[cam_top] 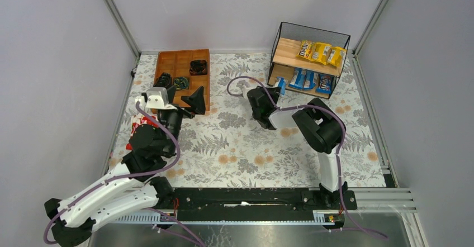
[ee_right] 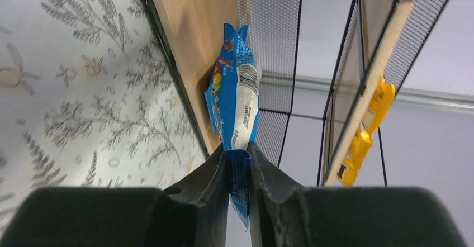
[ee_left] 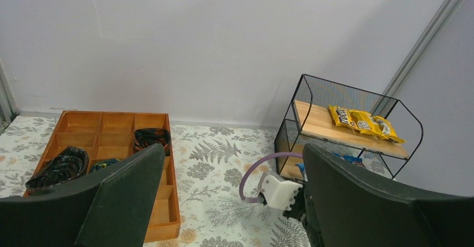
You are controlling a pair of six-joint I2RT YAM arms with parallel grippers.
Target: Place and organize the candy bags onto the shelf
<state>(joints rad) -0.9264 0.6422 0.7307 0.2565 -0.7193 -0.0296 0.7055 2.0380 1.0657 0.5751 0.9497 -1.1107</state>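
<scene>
A table (cam_top: 240, 141) spread with a fern-and-flower cloth fills the space between grey walls. The left arm (cam_top: 106, 194) reaches up the left side towards the near edge of a brown wooden tray (cam_top: 167, 62), which lies at the far left. The right arm (cam_top: 327, 157) bends from the near right and points at the shelf (cam_top: 286, 50), which stands in the far right corner. Part of a red-and-white pouch (cam_top: 140, 129) shows under the left arm. Some of the tray's compartments hold dark bundles (cam_top: 198, 66).

Three yellow candy bags (cam_top: 320, 52) lie side by side on the right half of the shelf's upper board. Three blue candy bags (cam_top: 312, 80) sit in a row on the lower board. A fourth blue bag (ee_right: 233, 99) is at the left end of that lower board, just left of the row. The right gripper (ee_right: 238, 151) has its jaws pinched on this bag's near edge. The bag stretches from the fingers along the wood, but whether it rests on the wood cannot be told. The left gripper (ee_left: 233, 149) hangs above the cloth near the tray, its jaws spread wide with nothing between them
</scene>
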